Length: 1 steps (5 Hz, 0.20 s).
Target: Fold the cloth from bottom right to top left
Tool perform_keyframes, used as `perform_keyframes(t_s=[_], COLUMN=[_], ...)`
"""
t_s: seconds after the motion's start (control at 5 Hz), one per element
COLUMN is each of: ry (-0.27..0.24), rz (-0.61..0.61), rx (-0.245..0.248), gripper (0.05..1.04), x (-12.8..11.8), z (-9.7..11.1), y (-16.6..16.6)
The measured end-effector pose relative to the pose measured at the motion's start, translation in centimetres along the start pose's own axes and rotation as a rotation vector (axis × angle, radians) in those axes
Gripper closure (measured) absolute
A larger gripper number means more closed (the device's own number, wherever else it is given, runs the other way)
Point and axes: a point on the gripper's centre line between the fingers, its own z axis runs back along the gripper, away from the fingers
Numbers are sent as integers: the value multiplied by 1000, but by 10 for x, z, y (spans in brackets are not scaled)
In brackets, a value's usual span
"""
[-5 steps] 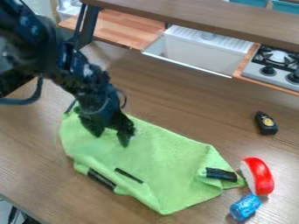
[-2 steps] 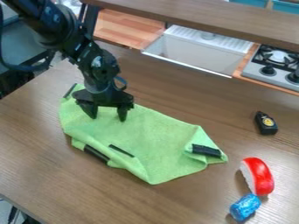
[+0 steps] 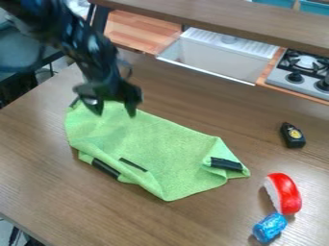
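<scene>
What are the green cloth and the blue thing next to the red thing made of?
The green cloth looks like soft, fuzzy fabric, maybe microfiber: its surface is matte and it bends into floppy folds. The blue thing has a shiny, crinkly skin with little bright glints, so it could be foil or thin plastic wrapping; I can't tell what's inside.

Bright green cloth (image 3: 154, 149) with black strips (image 3: 106, 169).
Brown wood-grain table (image 3: 38, 192); red-and-white toy (image 3: 286, 193); shiny blue roll (image 3: 270, 227).
</scene>
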Motion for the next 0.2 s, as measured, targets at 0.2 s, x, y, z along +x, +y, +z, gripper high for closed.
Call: perform_keyframes(t_s=[0.2], ry=[-132], rz=[1], rx=[-141], gripper=[83], x=[22], z=[56], y=[3])
